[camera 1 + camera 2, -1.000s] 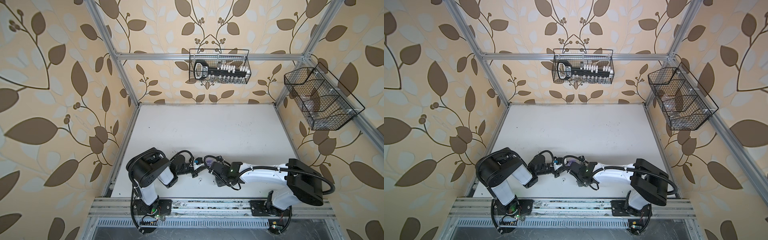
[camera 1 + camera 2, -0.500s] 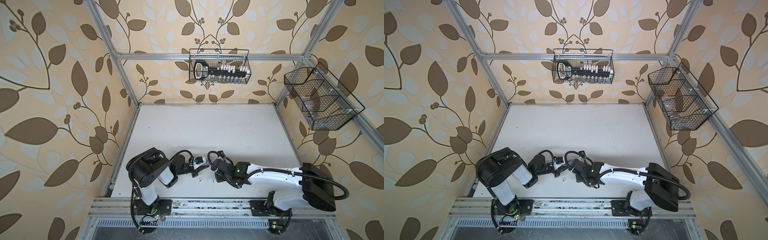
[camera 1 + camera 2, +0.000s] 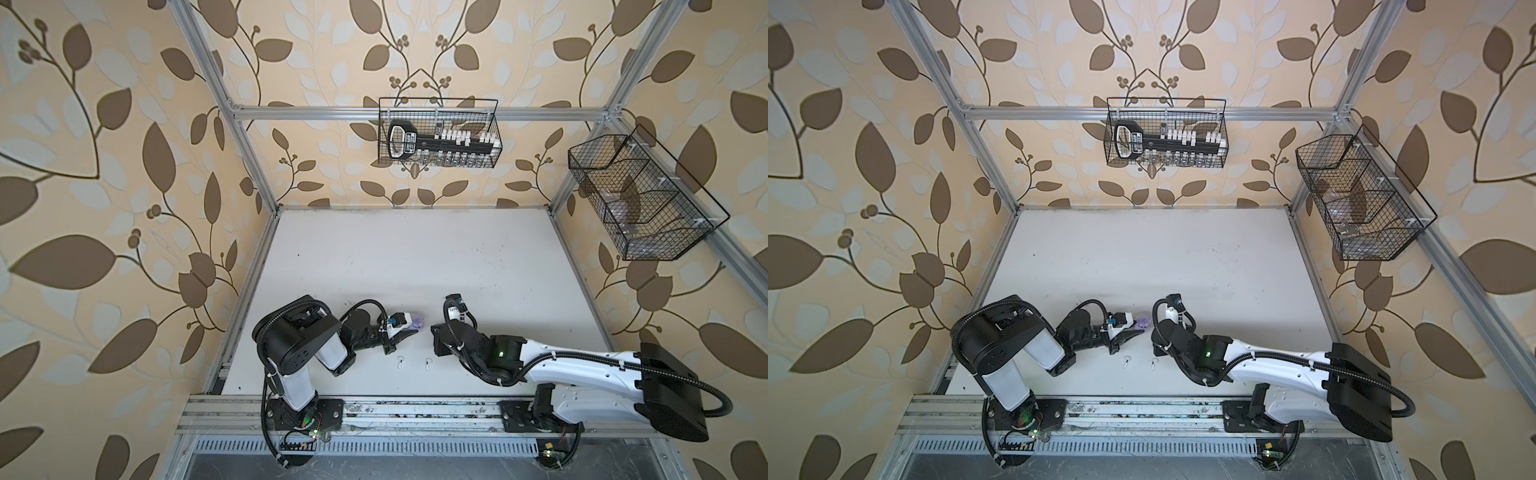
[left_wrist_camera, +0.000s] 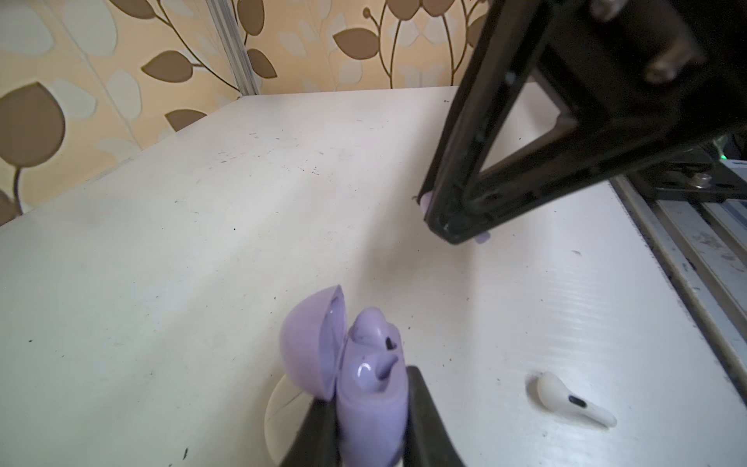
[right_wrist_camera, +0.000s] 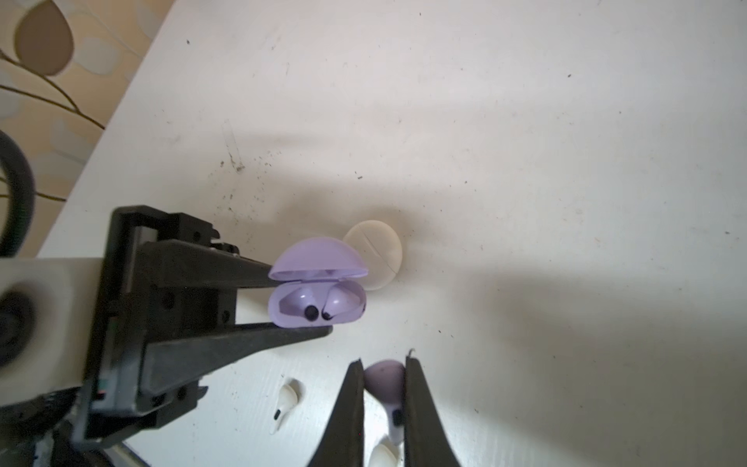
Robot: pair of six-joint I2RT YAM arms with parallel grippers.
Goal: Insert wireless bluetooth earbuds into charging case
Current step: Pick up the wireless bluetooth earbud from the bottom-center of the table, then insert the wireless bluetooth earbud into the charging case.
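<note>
Left pincer (image 5: 303, 304) clamps the open lavender case (image 5: 319, 254) steady, lid up — so the right pincer (image 5: 383, 362), pinching a lavender earbud (image 5: 386, 379), can slot it home.

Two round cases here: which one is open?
The lavender case, clamped in the left gripper, is open, with its lid hinged up. The white case close by lies shut on the table.

You're in a lab robot cell: aluminium frame (image 3: 311, 112), leaf-wallpaper panels (image 3: 83, 174), hanging wire basket (image 3: 395, 160), white table (image 3: 415, 257).
</note>
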